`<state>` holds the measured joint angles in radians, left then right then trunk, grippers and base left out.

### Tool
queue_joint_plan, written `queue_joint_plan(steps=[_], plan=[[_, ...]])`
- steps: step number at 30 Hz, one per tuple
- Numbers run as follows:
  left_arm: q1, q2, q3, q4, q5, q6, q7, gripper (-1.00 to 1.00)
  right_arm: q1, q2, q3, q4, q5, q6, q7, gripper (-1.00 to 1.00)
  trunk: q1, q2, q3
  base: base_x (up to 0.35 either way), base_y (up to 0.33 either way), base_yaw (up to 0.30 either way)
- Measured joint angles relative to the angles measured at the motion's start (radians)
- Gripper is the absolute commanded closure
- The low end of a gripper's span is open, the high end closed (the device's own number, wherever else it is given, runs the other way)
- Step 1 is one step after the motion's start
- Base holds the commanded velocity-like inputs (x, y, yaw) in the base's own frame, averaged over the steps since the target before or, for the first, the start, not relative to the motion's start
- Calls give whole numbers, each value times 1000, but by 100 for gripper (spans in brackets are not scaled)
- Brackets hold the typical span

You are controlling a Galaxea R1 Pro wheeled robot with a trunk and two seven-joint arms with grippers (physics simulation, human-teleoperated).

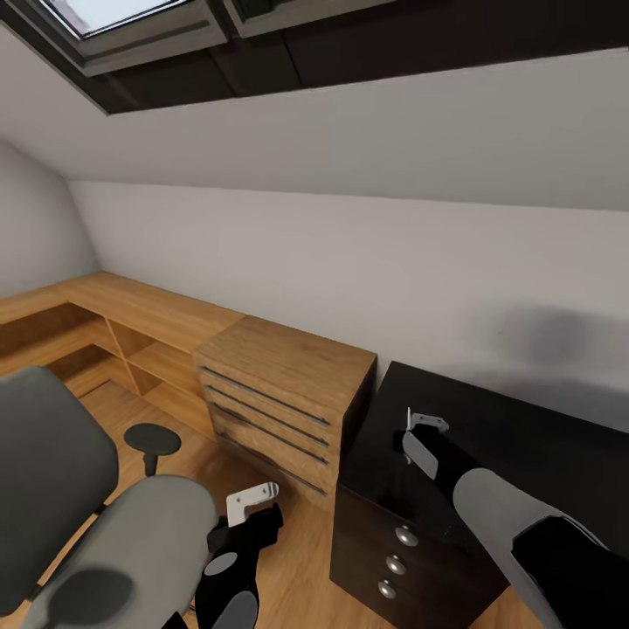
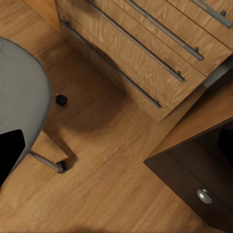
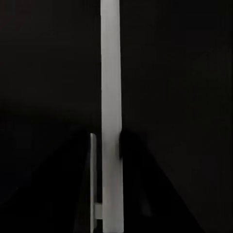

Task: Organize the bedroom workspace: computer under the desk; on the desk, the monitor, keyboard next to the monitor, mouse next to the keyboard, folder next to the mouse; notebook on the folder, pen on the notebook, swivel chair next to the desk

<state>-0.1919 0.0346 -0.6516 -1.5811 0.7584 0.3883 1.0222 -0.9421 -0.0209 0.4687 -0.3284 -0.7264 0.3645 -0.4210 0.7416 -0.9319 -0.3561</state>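
Swivel chair (image 1: 105,524): one; dressers: two

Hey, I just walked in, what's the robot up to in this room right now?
The pen is being held in the right gripper at the moment. The robot faces a wall with a grey swivel chair at its left, a wooden drawer unit ahead and a black cabinet with round knobs at its right. The left gripper hangs over the wood floor between chair and drawers; the right gripper hovers above the black cabinet's top. No folder, keyboard or monitor is visible from here, and the chair seat looks bare.
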Motion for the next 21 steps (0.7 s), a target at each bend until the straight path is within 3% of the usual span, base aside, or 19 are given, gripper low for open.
queue_joint_plan(steps=[1, 2, 5, 6, 7, 10, 13, 16, 21], plan=[[0, 0, 0, 0, 0, 0, 0, -100, 3, -9, 0, -42, -7, 19, -25, 100, -4, 7, 3, 0, 0, 0], [0, 0, 0, 1, 0, 0, 0, -100, 27, -40, 0, -163, -29, 57, -73, 100, -8, 14, 6, 0, 0, 0], [0, 1, 1, 1, 0, 0, 0, -100, 101, -91, 2, -358, -76, 107, -140, 100, -19, 35, 16, 0, 0, 0], [0, 1, 1, 1, 0, 0, 0, -100, 152, -117, 3, -476, -108, 132, -182, 100, -23, 42, 19, 0, 0, 0], [0, 1, 1, 1, 0, 0, 0, -100, 234, -153, 5, -662, -173, 162, -260, 100, -27, 49, 22, 0, 0, 0], [0, 0, 0, 1, 0, 0, 0, -100, 343, -203, 6, -970, -272, 188, -410, 100, -38, 70, 31, 0, 0, 0], [0, 0, 0, 1, 0, 0, 0, -100, 377, -218, 9, -1079, -306, 192, -491, 100, -50, 91, 41, 0, 0, 0], [0, 0, 0, 1, 0, 0, 0, -100, 394, -224, 11, -1127, -321, 193, -532, 100, -61, 112, 50, 0, 0, 0], [0, 0, 0, 1, 1, 0, 0, -100, 402, -224, 13, -1155, -328, 193, -556, 100, -73, 134, 60, 0, 0, 0]])
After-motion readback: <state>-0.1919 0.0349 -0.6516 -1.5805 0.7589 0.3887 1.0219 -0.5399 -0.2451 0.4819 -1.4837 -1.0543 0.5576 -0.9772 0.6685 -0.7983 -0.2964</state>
